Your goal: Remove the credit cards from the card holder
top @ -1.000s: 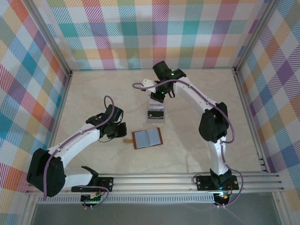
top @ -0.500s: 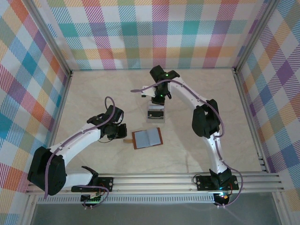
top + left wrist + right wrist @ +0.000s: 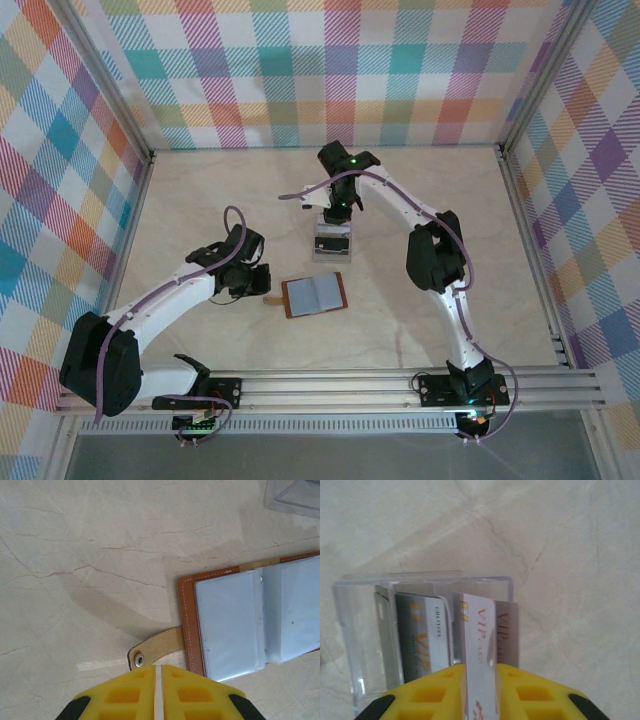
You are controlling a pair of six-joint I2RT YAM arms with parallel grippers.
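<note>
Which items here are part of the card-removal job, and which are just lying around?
Job:
- brown leather folding card holder, lying open
- thin rectangular plastic cards, dark and pale

Other:
- clear square plastic tray, with the cards standing in it
- pale marbled tabletop
- checked walls

R pincer [image 3: 480, 672] moved down, jaws parting

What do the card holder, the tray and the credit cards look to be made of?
Card holder: brown leather or leather-look, matte, with pale stitching along the edge; its inner pockets look like cloudy soft plastic. Clear tray: rigid plastic, glossy, with see-through walls. Credit cards: probably thin stiff plastic, with printed VIP lettering and a slight sheen.
</note>
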